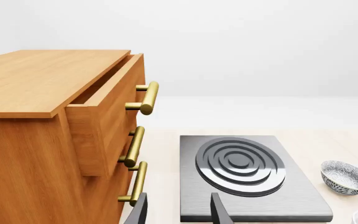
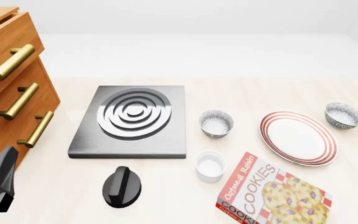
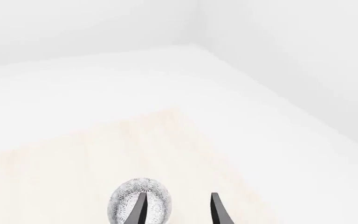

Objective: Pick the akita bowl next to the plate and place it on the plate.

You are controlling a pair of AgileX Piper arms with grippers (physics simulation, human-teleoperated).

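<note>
Front view only: we list a cookie box (image 2: 272, 191) and a black knob (image 2: 121, 186); the front and left wrist views both show a white ramekin and the open top drawer (image 1: 104, 112) of the wooden cabinet (image 1: 30, 140).

Akita bowl (image 2: 343, 115): small, round, grey-and-white speckled outside, pale inside, upright on the worktop (image 2: 166, 205) just beside the plate's (image 2: 298, 138) far right edge. A matching bowl (image 2: 216, 123) stands left of the plate, near the stove plate (image 2: 131, 120).

Right fingers (image 3: 138, 210): spread apart, empty, one overlapping the bowl's image. Left fingers (image 1: 219, 212): parted, holding nothing.
</note>
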